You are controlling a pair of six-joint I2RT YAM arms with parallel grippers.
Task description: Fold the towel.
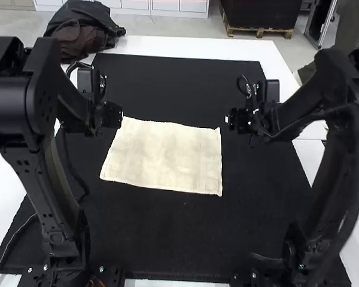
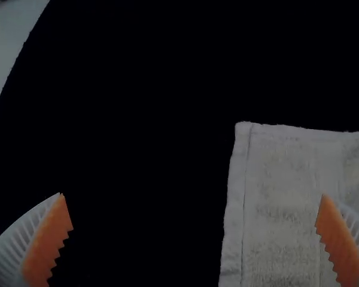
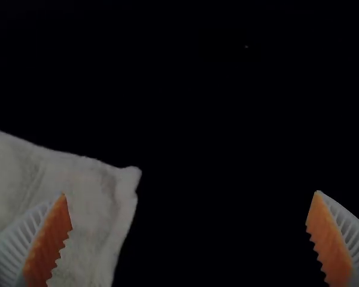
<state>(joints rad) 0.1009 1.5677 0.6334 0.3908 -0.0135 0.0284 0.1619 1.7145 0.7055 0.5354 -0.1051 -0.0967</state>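
The cream towel (image 1: 164,156) lies spread slightly left of centre in the high view, its long axis running left to right, dipping slightly rightward. By its upper corners, the left pincer (image 1: 122,114) and right pincer (image 1: 227,119) are released.

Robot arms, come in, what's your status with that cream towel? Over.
Left gripper and right gripper open, empty, near far corners of towel. Towel lying flat, nothing on it. Dark bundled cloth far left, clear of towel.

1 towel (image 1: 164,155) on the mat (image 1: 167,233) (itself on the table (image 1: 179,46)), garment bundle (image 1: 87,36) behind, left
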